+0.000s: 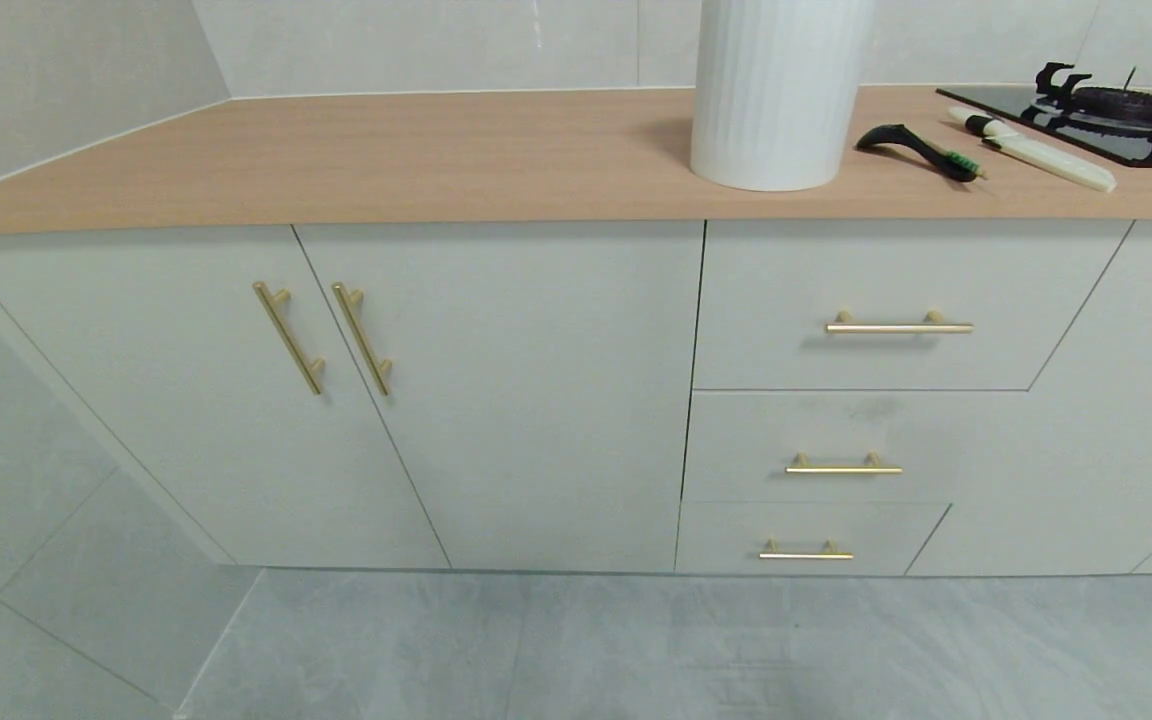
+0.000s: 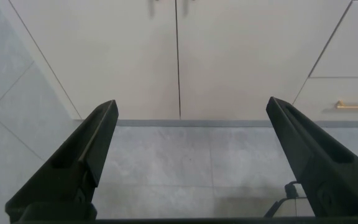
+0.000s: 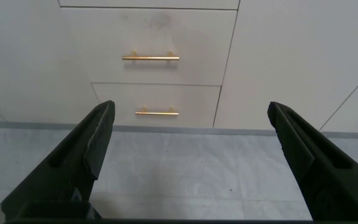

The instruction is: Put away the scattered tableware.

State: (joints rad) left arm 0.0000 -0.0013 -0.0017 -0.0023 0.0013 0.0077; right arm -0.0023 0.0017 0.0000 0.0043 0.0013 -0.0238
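Observation:
On the wooden countertop (image 1: 386, 160) at the right lie a black-handled peeler (image 1: 921, 150) and a white sheathed knife (image 1: 1036, 152), side by side. A tall white ribbed holder (image 1: 778, 92) stands just left of them. My left gripper (image 2: 191, 109) hangs open low above the grey floor, facing the double cupboard doors (image 2: 179, 56). My right gripper (image 3: 191, 109) is open too, low before the two lower drawers (image 3: 154, 59). Neither holds anything.
A black gas hob (image 1: 1126, 115) sits at the counter's far right. Below are two cupboard doors (image 1: 336, 380) with gold handles and three drawers (image 1: 866, 330) with gold bar pulls. A tiled wall closes in on the left. Grey floor (image 1: 576, 650) lies in front.

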